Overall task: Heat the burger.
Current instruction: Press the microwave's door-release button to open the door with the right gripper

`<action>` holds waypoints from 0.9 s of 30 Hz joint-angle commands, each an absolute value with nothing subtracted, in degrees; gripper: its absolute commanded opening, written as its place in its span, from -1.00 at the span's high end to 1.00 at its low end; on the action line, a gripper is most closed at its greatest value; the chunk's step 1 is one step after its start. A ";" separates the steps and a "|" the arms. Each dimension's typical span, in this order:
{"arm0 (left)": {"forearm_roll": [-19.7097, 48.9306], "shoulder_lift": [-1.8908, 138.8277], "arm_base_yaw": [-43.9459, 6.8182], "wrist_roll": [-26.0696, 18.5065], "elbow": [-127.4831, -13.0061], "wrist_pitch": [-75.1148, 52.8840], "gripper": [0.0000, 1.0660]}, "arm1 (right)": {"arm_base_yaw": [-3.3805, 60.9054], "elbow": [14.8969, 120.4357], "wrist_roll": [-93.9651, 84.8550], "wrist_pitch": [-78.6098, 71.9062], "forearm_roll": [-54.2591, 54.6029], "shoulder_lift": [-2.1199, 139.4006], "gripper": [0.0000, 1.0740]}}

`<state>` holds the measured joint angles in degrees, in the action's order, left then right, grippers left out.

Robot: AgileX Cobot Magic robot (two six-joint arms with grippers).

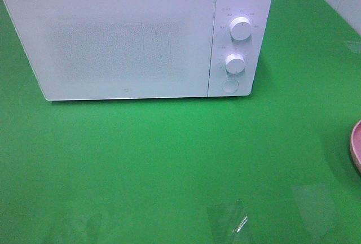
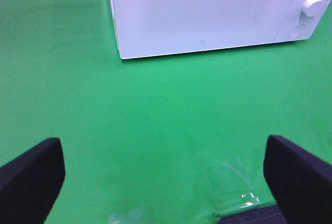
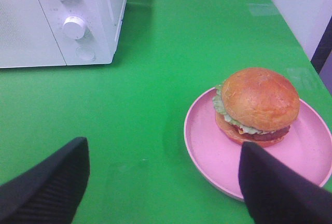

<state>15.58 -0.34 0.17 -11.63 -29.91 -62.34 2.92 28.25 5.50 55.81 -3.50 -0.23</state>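
Observation:
The burger (image 3: 258,105), with glossy brown buns and green lettuce, sits on a pink plate (image 3: 207,149) in the right wrist view. My right gripper (image 3: 163,187) hovers open just short of the plate, its black fingers (image 3: 46,187) spread wide with nothing between them. Over bare green cloth, my left gripper (image 2: 166,177) is also open and empty, facing the microwave (image 2: 207,11). In the high view only the plate's rim (image 1: 356,145) shows at the right edge. The burger and both grippers are out of that view.
The white microwave (image 1: 135,38) stands at the back with its door shut; two knobs (image 1: 241,29) and a round button (image 1: 229,86) are on its right panel. Clear tape patches (image 1: 228,221) lie on the green cloth near the front edge.

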 commanded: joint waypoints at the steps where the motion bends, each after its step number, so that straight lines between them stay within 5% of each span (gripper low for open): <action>1: 15.64 -1.60 -0.06 -11.80 -29.68 -61.59 -0.84 | 2.69 28.25 6.02 55.06 -3.50 -1.78 -0.41; 27: 15.64 -1.60 -0.06 -11.80 -29.68 -61.59 -0.84 | 2.69 30.77 6.02 44.18 -3.84 10.31 -0.41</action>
